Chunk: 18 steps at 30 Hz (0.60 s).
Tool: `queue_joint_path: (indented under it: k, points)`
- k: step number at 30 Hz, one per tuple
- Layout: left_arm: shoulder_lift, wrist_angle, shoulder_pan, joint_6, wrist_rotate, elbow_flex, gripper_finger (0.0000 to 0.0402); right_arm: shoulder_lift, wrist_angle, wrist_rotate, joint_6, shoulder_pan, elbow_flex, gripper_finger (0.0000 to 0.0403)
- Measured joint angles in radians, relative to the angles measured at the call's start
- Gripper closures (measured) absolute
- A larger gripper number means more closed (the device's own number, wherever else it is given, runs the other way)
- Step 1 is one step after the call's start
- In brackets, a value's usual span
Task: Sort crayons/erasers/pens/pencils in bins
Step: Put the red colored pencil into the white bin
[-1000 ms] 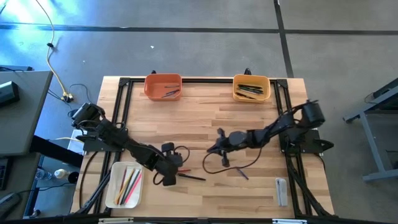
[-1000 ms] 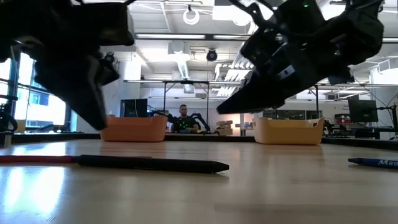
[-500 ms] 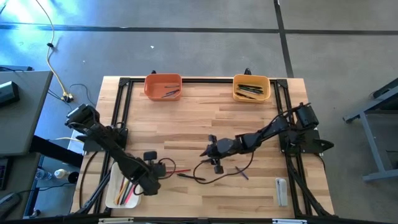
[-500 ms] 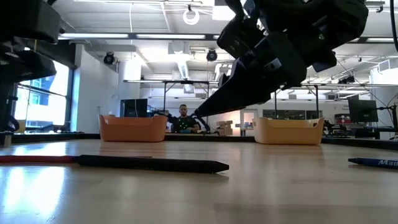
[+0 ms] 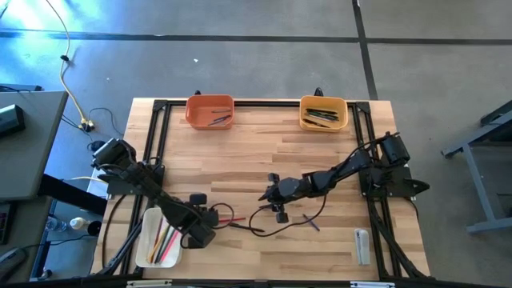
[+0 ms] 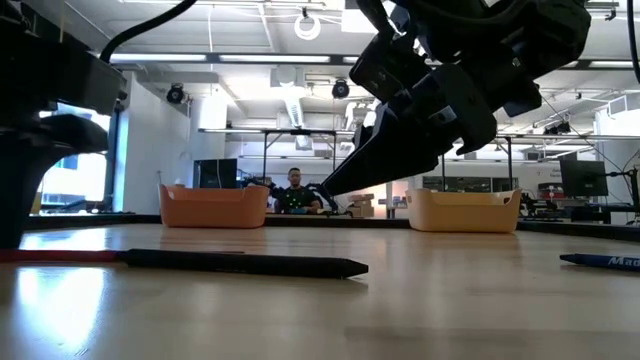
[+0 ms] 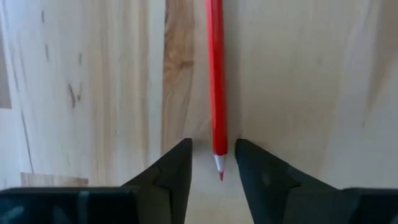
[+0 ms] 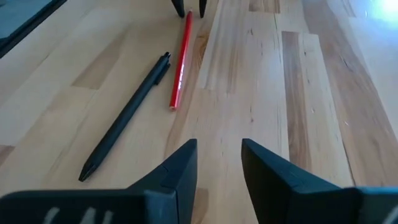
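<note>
Left gripper [image 7: 212, 163], fingers parted, straddles the red pencil's [image 7: 215, 81] tip; beside it, the white bin [image 5: 146, 240] holds coloured pencils. Right gripper [image 8: 219, 163], parted and empty, faces a black pen [image 8: 127, 113]. Far orange bin [image 5: 210, 111] and yellow-orange bin [image 5: 323, 113] hold dark sticks.

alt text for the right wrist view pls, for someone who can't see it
A black pen and a thin red pencil lie side by side, apart, on the light wooden table, ahead of the right gripper, whose dark fingers stand open and empty. At the pencil's far end, two more dark fingertips show.
</note>
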Motion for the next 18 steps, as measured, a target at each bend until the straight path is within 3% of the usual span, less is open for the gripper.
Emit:
queue_joint_path:
  k: [9,14,18]
  points:
    - [0.016,0.025,0.009,0.025,0.010,0.000,0.0385,0.000,-0.033,0.000,-0.045,0.000,0.000,0.0284]
    - [0.016,0.035,0.015,0.025,-0.022,-0.002,0.0391,0.000,-0.030,0.002,-0.037,0.011,0.000,0.0270]
    - [0.016,0.041,0.018,0.024,-0.041,-0.003,0.0398,0.000,-0.010,0.011,-0.026,0.026,0.000,0.0231]
